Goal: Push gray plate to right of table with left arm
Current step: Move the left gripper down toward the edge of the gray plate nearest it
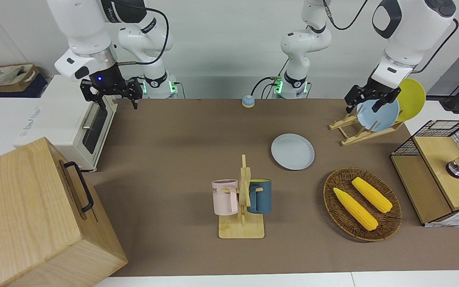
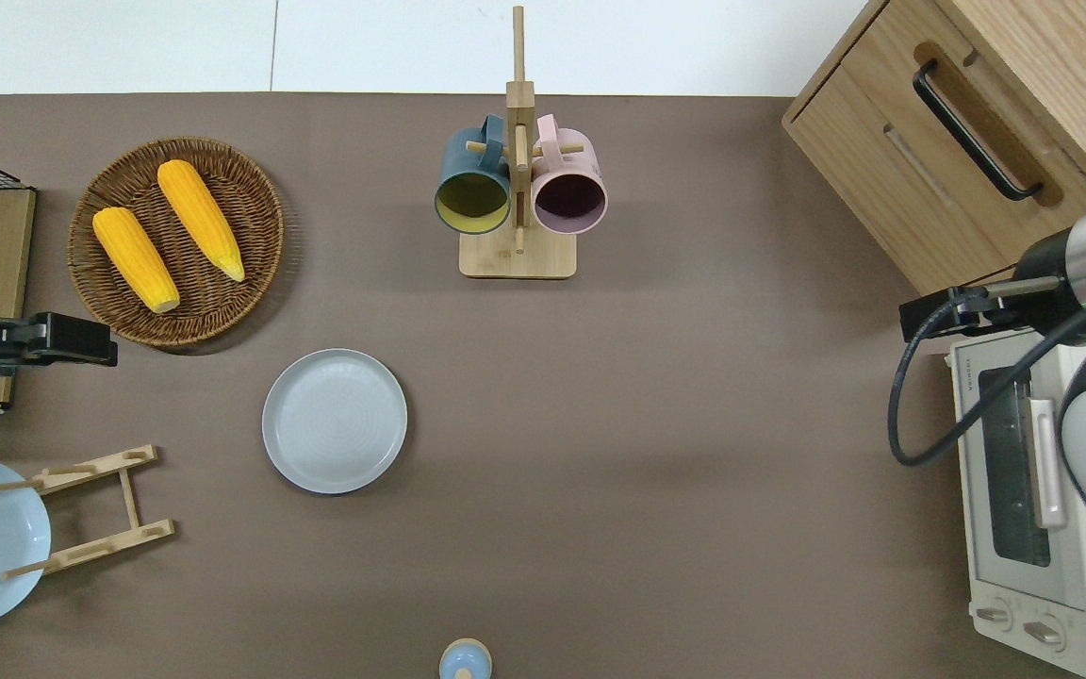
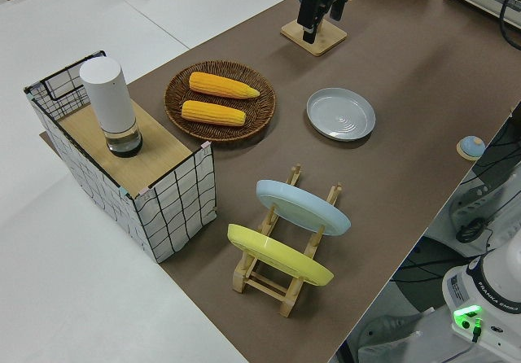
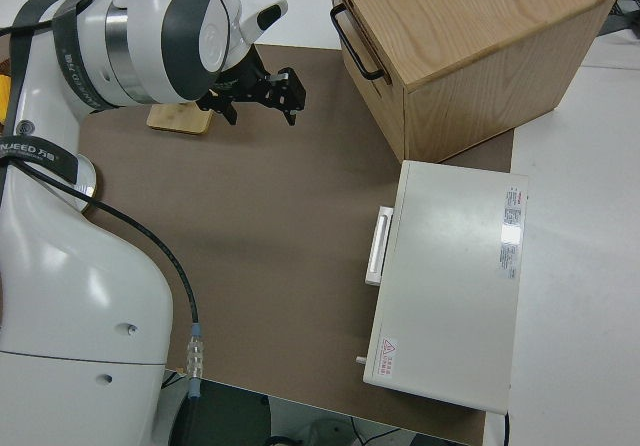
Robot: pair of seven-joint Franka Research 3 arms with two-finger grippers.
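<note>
The gray plate (image 1: 293, 151) (image 2: 335, 421) (image 3: 341, 114) lies flat on the brown table (image 1: 173, 139), between the dish rack and the wicker basket and toward the left arm's end. My left gripper (image 1: 363, 105) (image 2: 72, 341) (image 3: 319, 13) hangs open and empty in the air. The overhead view shows it over the mat's edge beside the basket, well apart from the plate. The right arm is parked with its gripper (image 1: 118, 104) (image 4: 260, 114) open.
A wicker basket (image 1: 329, 199) with two corn cobs lies beside the plate, farther from the robots. A dish rack (image 1: 349, 133) holds sky-blue and yellow plates. A mug rack (image 1: 242, 199), wire crate (image 1: 440, 171), bell (image 1: 248, 101), toaster oven (image 1: 66, 119) and wooden box (image 1: 34, 211) also stand here.
</note>
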